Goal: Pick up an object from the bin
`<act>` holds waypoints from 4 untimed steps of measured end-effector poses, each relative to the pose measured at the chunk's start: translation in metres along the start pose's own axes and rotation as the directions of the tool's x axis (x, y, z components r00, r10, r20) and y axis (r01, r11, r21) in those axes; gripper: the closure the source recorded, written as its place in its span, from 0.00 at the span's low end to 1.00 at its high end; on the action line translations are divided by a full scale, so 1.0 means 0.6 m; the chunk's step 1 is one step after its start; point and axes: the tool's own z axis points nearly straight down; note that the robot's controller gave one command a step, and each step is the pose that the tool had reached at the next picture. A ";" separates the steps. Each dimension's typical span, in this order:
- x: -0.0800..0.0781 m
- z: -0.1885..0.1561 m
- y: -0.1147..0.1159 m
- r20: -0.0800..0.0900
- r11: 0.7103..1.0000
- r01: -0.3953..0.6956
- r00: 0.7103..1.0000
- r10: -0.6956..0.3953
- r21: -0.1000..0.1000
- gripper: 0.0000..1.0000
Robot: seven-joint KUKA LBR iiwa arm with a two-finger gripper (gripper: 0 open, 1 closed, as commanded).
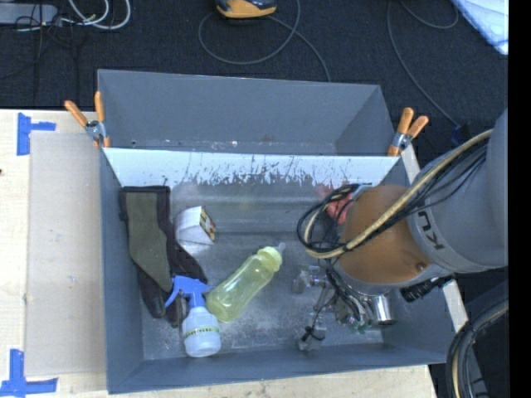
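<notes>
Grey metal walls of the bin (249, 114) frame a robot arm reaching in from the right. Its gripper (316, 328) hangs low over bare floor in the near right part of the bin, close to the near wall. Whether it is open or closed cannot be told from this angle.

At the near left, well apart from the gripper, a white spray bottle (200, 330) with a blue trigger lies on its side. Just beyond it lies a yellow-green plastic bottle (242, 286), tilted, its cap pointing far and right. It is the nearest loose thing to the gripper, on its left and not touching it.

Farther left, a dark olive glove (147, 237) stretches along the left wall, with a white box (192, 226) beside it. The arm's orange cover (383, 251) and black cables (328, 214) sit above the gripper. At the far right, a small pink thing (338, 205) peeks out behind them.
</notes>
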 end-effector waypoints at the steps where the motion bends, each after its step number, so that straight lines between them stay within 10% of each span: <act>1: -0.101 0.002 0.005 -0.003 0.999 0.045 0.999 -0.045 0.000 0.00; 3: -0.143 0.001 0.056 -0.002 0.980 0.200 0.980 -0.200 -0.001 0.00; 4: -0.188 0.002 0.104 0.002 0.997 0.073 0.997 -0.073 0.001 0.00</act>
